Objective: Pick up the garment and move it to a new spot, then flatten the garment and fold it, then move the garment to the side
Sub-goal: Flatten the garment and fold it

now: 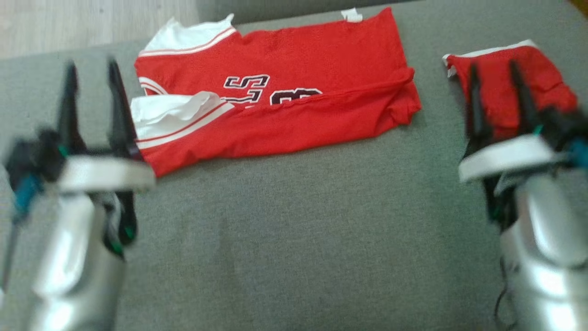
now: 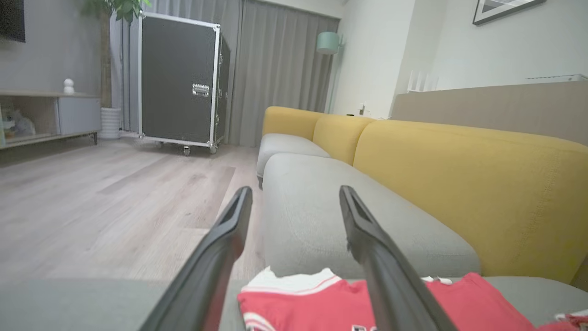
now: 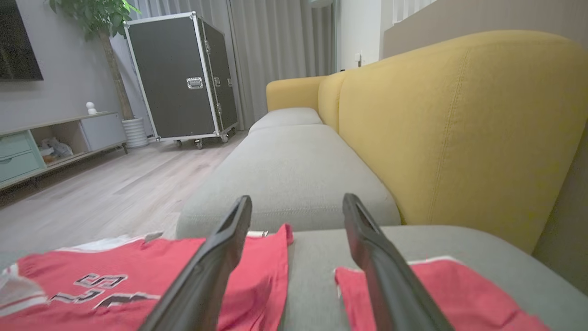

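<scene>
The left tool (image 1: 91, 65) has its two dark fingers spread apart with nothing between them. In its wrist view (image 2: 295, 191) the gap frames bare grey cushion. The right tool (image 1: 493, 67) also has its fingers parted and empty, as its own camera shows (image 3: 297, 198). Both arms look blurred in the head view.

The red jersey (image 1: 294, 92) lies on the grey sofa seat (image 1: 294, 230), ahead of the left tool and off to that tool's right. It is partly folded lengthwise, with black-and-white lettering on top and white striped trim at the end nearer the left tool. That trimmed edge sits just beside the left tool's right finger; whether they touch cannot be told. From the left wrist camera the jersey (image 2: 312, 303) shows low down, under and between the fingers. From the right tool, the jersey (image 3: 115, 276) is to the left, with a strip of bare cushion in between.

A smaller red piece (image 1: 549, 80) with a white edge lies directly beneath and ahead of the right tool, whose fingers stand over it without clamping it (image 3: 459, 294).

Beyond both tools run the yellow backrest (image 2: 482, 184), a wooden floor (image 2: 92, 202) and a black flight case (image 2: 177, 78).
</scene>
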`<state>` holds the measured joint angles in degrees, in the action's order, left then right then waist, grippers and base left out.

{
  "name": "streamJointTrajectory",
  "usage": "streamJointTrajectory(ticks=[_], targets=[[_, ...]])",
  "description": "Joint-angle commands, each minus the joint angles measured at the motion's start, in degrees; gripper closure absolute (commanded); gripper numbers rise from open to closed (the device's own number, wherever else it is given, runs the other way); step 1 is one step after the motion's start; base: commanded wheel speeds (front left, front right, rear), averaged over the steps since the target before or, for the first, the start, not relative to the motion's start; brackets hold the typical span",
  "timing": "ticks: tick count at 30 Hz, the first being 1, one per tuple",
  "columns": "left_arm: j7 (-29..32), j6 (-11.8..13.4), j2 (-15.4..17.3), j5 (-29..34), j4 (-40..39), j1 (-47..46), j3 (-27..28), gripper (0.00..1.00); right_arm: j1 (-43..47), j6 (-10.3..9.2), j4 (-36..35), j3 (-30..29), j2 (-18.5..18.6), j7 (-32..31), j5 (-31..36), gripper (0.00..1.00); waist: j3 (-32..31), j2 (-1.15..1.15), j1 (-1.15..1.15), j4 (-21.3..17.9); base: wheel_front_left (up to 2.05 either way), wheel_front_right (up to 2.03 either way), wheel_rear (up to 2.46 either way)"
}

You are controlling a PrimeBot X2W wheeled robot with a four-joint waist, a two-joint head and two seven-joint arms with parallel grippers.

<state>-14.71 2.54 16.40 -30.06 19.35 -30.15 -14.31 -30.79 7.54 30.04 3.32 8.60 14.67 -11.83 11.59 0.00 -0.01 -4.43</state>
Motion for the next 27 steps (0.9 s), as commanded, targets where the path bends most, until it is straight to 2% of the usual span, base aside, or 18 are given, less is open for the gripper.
streamJointTrajectory(ticks=[1,6,10,16,23,27], targets=[[-0.3,0.1,0.3,1.8,-3.3,1.3,3.6,0.00,1.3,-0.05,-4.7,-0.1,-2.0,0.3,2.1,0.00,-1.2,0.00,0.01,-0.2,0.00,0.00,0.00],[-0.3,-0.5,-4.7,5.3,-4.9,10.2,7.8,0.00,9.5,-0.05,-10.4,-1.7,-4.8,0.3,5.9,0.00,-2.5,0.00,0.01,-0.5,0.00,0.00,0.00],[-0.3,-1.7,-6.3,7.3,-2.8,13.0,9.5,0.00,12.2,-0.05,-12.3,-1.7,-5.5,0.3,6.1,0.00,-2.7,0.00,0.01,-1.1,0.00,0.00,0.00],[1.1,-2.8,-5.4,8.7,6.0,10.9,8.7,0.00,12.1,-0.05,-13.5,0.4,-5.7,0.3,4.3,0.00,-1.6,0.00,0.01,-2.4,0.00,0.00,0.00],[5.8,-0.2,-3.0,9.4,17.1,5.3,9.2,0.00,11.3,-0.05,-14.8,3.0,-5.7,0.3,2.4,0.00,1.4,0.00,0.01,-4.2,0.00,0.00,0.00],[9.0,-0.3,-1.7,9.4,22.7,2.7,8.8,0.00,10.8,-0.05,-15.4,3.7,-5.7,0.3,1.9,0.00,2.9,0.00,0.01,-5.3,0.00,0.00,0.00]])
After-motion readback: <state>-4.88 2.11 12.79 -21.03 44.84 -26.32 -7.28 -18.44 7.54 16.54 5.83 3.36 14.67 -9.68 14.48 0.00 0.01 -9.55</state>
